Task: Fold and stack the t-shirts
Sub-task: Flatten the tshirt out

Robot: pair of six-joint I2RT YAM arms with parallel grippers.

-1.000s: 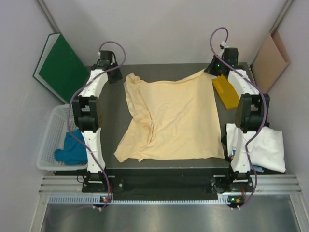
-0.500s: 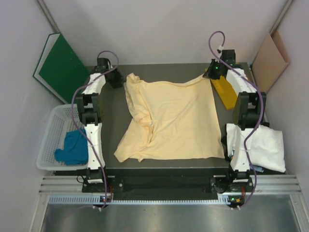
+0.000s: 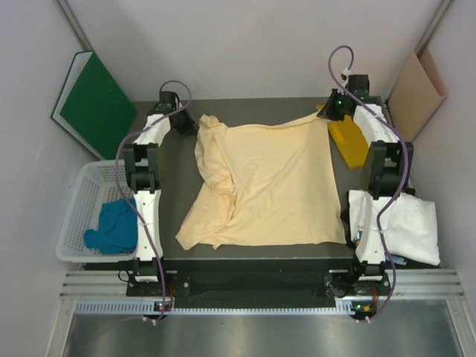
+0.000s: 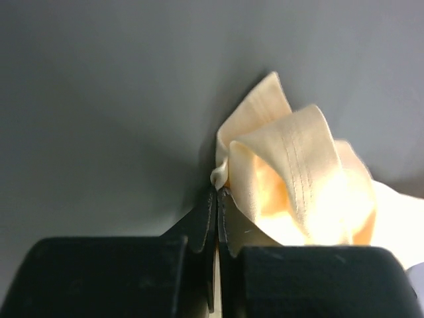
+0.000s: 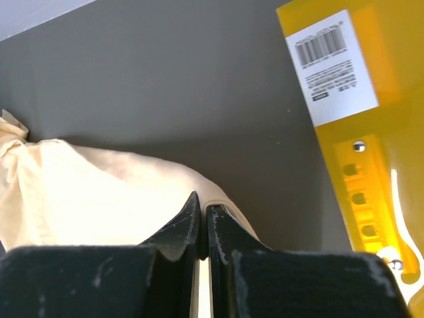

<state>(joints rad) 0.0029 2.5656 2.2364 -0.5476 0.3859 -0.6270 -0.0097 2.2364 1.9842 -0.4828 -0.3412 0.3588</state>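
Observation:
The pale peach-yellow t-shirt (image 3: 264, 186) lies spread on the dark table, rumpled along its left side. My left gripper (image 3: 187, 123) is shut on its far left corner; the left wrist view shows the bunched hem (image 4: 291, 172) pinched at the fingertips (image 4: 217, 192). My right gripper (image 3: 327, 113) is shut on its far right corner, with cloth (image 5: 99, 192) held between the jaws (image 5: 203, 211). The teal-blue t-shirt (image 3: 111, 227) lies in the white basket. The white t-shirt (image 3: 405, 227) lies at the right edge.
The bright-yellow folder (image 3: 349, 140) lies flat beside the right gripper and shows in the right wrist view (image 5: 358, 119). A white basket (image 3: 74, 223) stands left of the table. A green board (image 3: 93, 104) and a brown board (image 3: 416, 89) lean on the walls.
The left gripper has moved right onto the shirt's far left corner and closed on it. The right gripper stays shut on the far right corner, shifting slightly.

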